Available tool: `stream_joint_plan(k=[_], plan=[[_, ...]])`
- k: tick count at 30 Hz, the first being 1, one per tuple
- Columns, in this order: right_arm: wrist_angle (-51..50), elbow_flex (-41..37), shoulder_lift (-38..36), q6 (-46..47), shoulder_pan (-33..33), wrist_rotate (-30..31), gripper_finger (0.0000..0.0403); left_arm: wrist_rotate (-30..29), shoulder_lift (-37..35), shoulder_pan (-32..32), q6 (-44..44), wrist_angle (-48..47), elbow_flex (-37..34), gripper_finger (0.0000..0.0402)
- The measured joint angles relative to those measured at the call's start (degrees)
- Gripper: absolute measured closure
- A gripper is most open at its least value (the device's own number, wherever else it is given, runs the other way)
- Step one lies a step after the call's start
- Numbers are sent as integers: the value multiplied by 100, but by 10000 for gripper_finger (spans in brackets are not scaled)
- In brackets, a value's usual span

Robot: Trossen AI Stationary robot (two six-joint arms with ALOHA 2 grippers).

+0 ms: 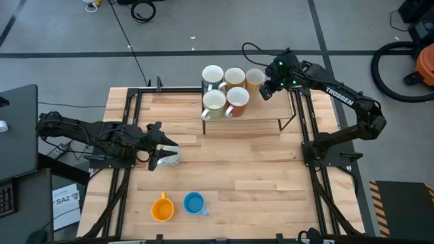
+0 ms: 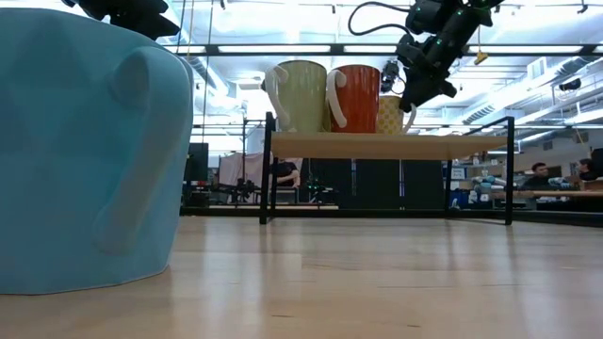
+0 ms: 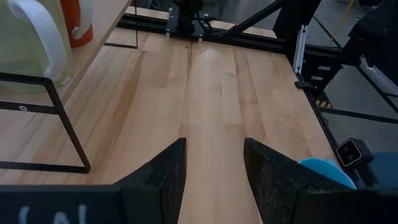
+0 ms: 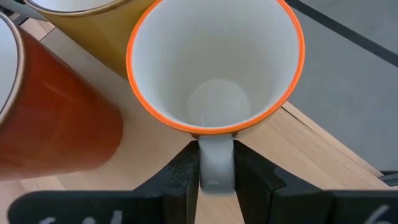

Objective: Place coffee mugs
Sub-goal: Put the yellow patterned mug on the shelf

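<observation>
Blue mug (image 2: 80, 151) fills my low cam up close. My right gripper (image 4: 216, 177) is pinching the orange-rimmed mug (image 4: 216, 68) by its handle on the rack (image 1: 271, 123), next to 4 others. Left gripper (image 3: 214, 180) sits spread over the table (image 3: 217, 93).

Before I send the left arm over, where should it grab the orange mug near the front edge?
Probably by its handle: the orange mug stands upright, handle pointing toward the rack. Come from above, jaws straddling the handle.
</observation>
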Motion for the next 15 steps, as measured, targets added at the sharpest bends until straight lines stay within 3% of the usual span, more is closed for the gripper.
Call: stream_joint_plan(k=[9, 15], plan=[[71, -7, 4, 0, 2, -2, 293, 0, 0, 2, 1, -2, 0, 235], [80, -7, 4, 0, 2, -2, 258, 0, 0, 2, 2, -2, 0, 235]])
